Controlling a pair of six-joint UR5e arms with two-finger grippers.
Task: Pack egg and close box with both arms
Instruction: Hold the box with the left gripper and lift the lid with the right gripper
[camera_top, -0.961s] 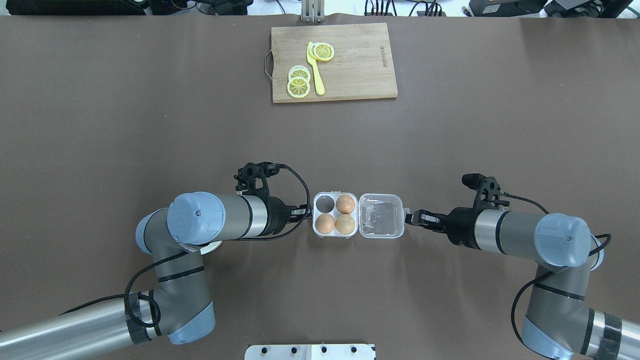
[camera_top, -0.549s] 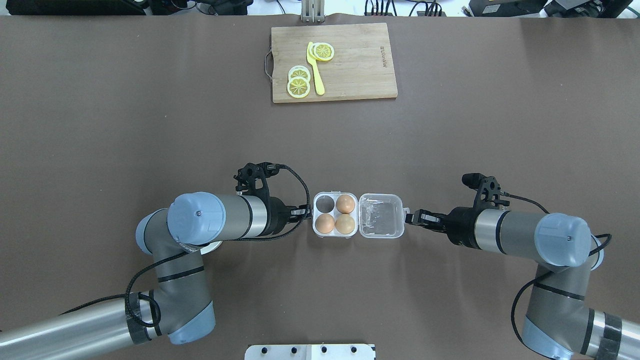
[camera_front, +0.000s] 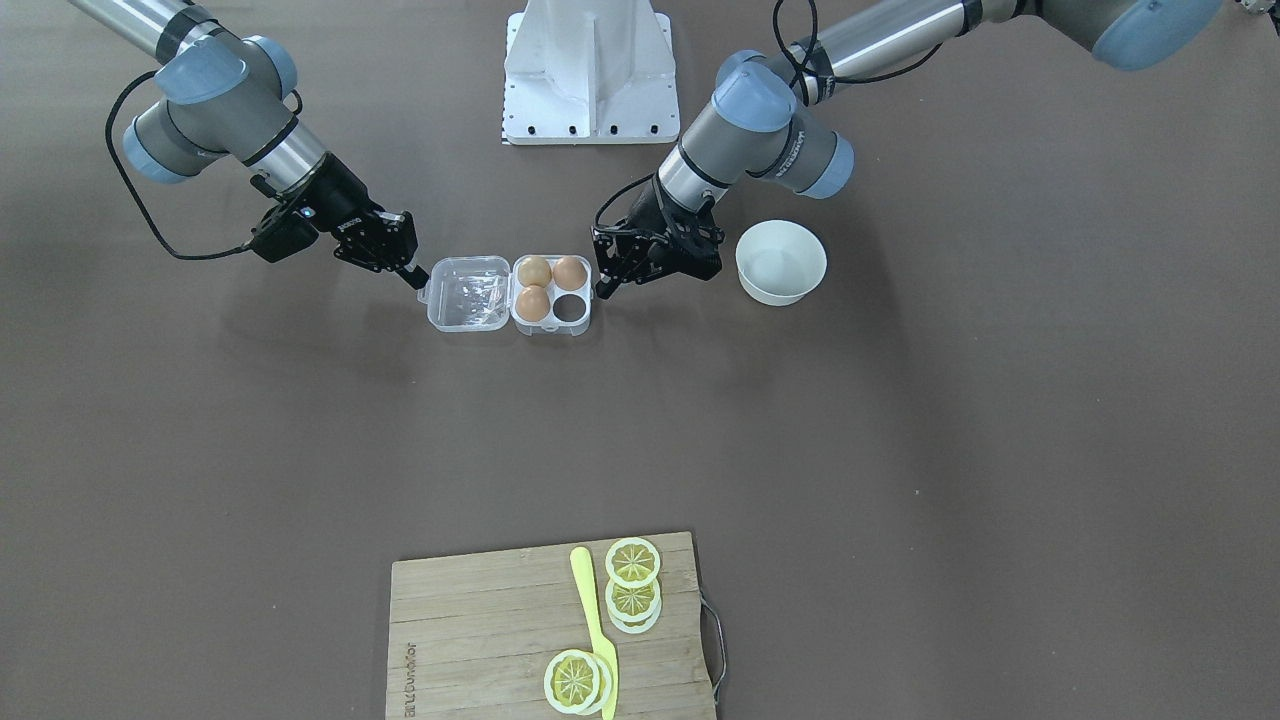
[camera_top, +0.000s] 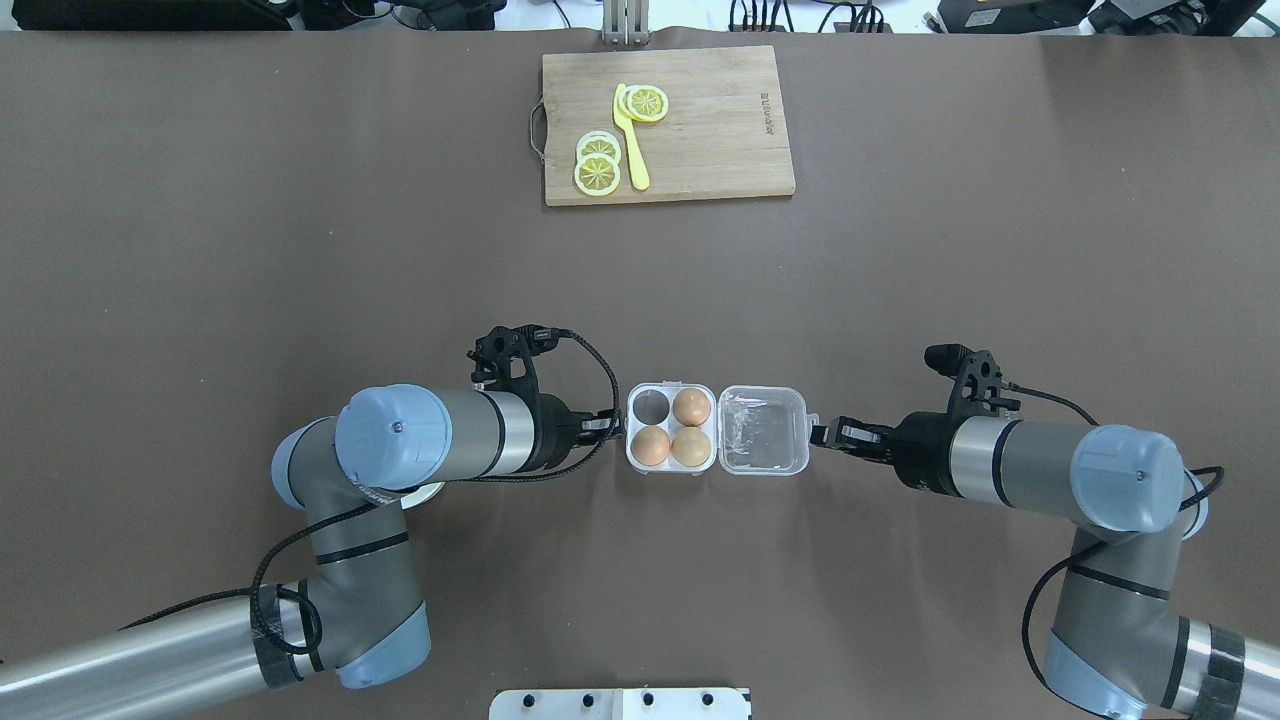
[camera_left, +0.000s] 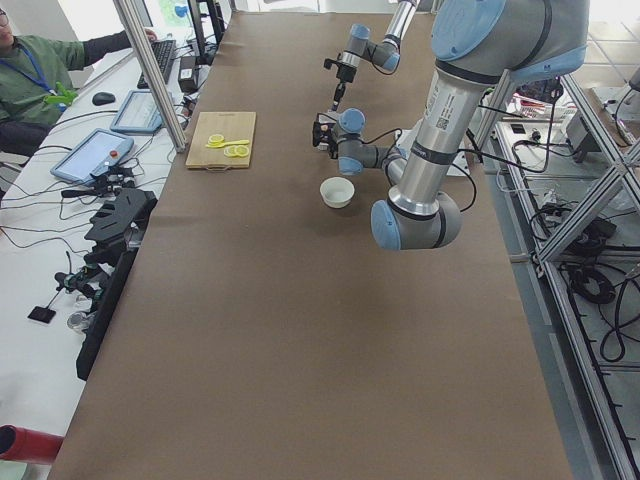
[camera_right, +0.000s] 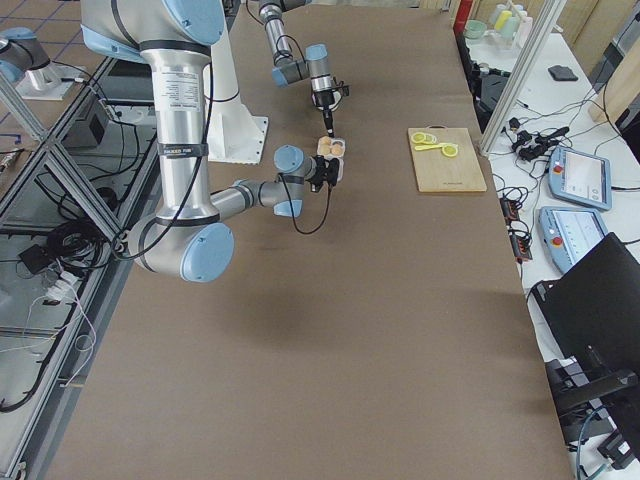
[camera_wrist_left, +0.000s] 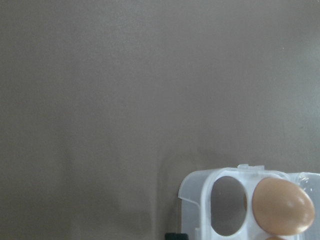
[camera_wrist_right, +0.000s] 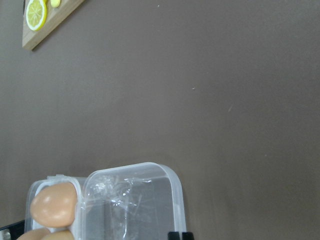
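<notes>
The clear box (camera_top: 651, 405) lies open near the table's front, its lid (camera_top: 763, 435) folded flat to the right. Three light-brown eggs fill three cups: one egg (camera_top: 691, 407) at the back right and two in the front row; the back-left cup is empty. My left gripper (camera_top: 610, 425) looks shut, its tip against the box's left edge. My right gripper (camera_top: 822, 433) is shut, its tip at the lid's right edge. In the front-facing view the right gripper (camera_front: 415, 275) touches the lid (camera_front: 465, 295). The right wrist view shows the lid (camera_wrist_right: 135, 205) and an egg (camera_wrist_right: 52, 205).
A white bowl (camera_front: 781, 262) stands beside the left arm's wrist, mostly hidden under that arm from overhead. A wooden cutting board (camera_top: 720, 130) with lemon slices and a yellow knife (camera_top: 630, 150) lies at the far edge. The white stand (camera_front: 590, 70) is in front of the box.
</notes>
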